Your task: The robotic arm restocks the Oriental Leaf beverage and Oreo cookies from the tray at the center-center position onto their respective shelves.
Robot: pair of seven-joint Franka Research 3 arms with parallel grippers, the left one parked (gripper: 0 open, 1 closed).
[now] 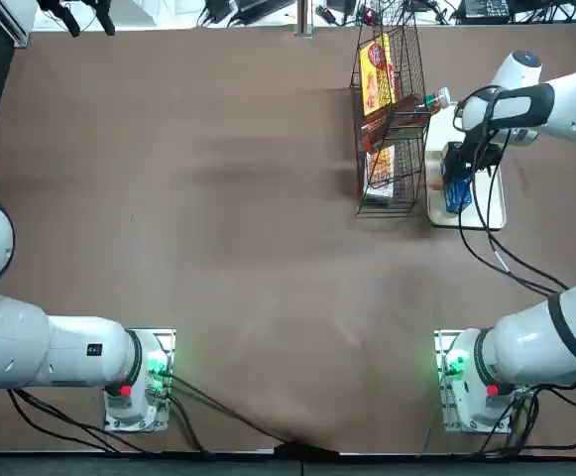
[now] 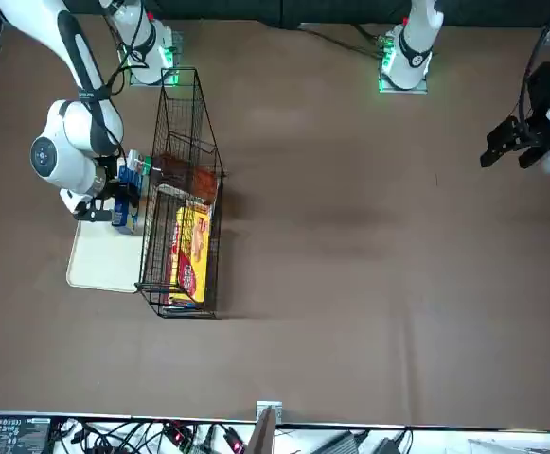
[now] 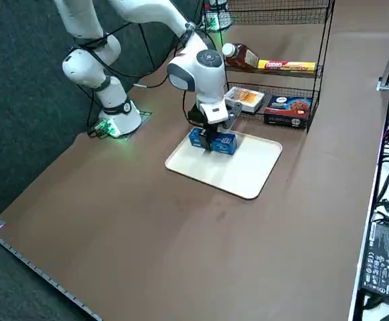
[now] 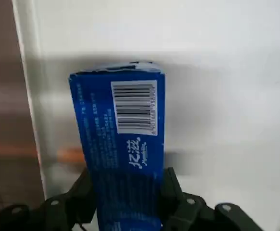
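Observation:
The blue Oreo cookies [image 4: 118, 139] pack sits between the two fingers of my right gripper [image 4: 127, 192], which is shut on its long sides. The pack [image 3: 214, 141] is low over the white tray [image 3: 238, 174], at the end nearer the rack; I cannot tell whether it rests on the tray or hangs just above it. From overhead, the gripper [image 1: 457, 175] is over the pack [image 1: 456, 197] and the tray [image 1: 476, 215]. The Oriental Leaf beverage [image 3: 243, 57] lies on an upper tier of the black wire shelves [image 3: 318, 63], its white cap [image 1: 443, 97] pointing toward the arm.
The shelves [image 1: 392, 109] stand right beside the tray's long edge. They also hold yellow-and-red packs [image 2: 191, 255], an orange-and-white box [image 3: 244, 99] and a dark box [image 3: 288, 110]. Brown table spreads wide to the left of the shelves in the top view.

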